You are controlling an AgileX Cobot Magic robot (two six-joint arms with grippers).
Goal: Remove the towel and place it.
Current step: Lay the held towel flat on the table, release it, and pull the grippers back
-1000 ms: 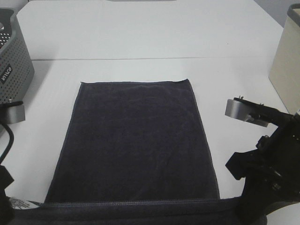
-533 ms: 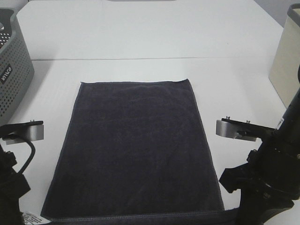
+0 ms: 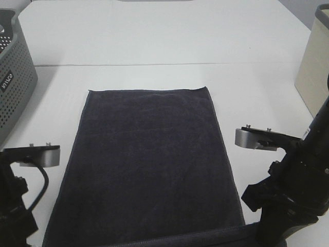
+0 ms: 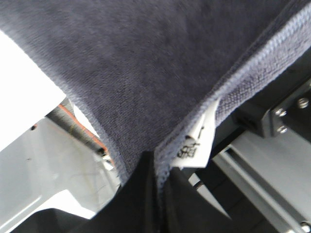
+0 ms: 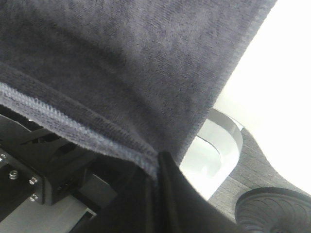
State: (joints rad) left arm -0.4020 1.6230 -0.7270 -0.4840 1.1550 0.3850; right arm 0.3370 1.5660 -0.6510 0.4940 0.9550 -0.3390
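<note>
Along the high view's bottom edge the towel (image 3: 149,159) is cut off, so its near corners show only in the wrist views. The left gripper (image 4: 155,162) is pinched tight on the hem beside a white label (image 4: 197,143), and the right gripper (image 5: 156,170) clamps the other corner. The towel lies on the table (image 3: 154,36), with its long axis running away from the robot. The basket (image 3: 15,82) on the left and the bin (image 3: 314,77) on the right are both cropped, and only a bit of the basket's inside can be seen.
</note>
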